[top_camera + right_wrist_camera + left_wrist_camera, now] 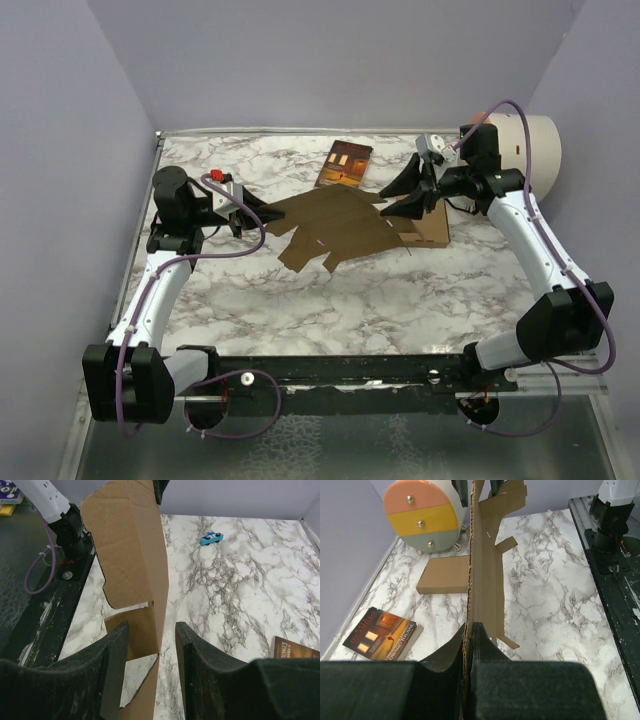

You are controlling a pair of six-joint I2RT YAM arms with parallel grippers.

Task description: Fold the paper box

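While the wide die-cut sheet of plain brown cardboard, the paper box (330, 225), is spanned between the two arms over the far middle of the white marble-patterned table (350, 310), most of the risk is judged to lie at its right end. The left gripper (470, 630) is seen pressed together on the sheet's left edge. The right gripper (150, 632) is merely set astride the opposite edge, jaws partly spread, with a gap visible between the cardboard and one finger. If that grip is closed off-centre or on a thin tab, the sheet could be creased in the wrong place, or let slip and left hanging from one side. Were the arms drawn apart, a slit could be torn. The bigger slim brown carton (432, 232) lies just beside the right gripper, and the dark red-brown book (344, 164) is near, so either could be knocked by a swinging flap.
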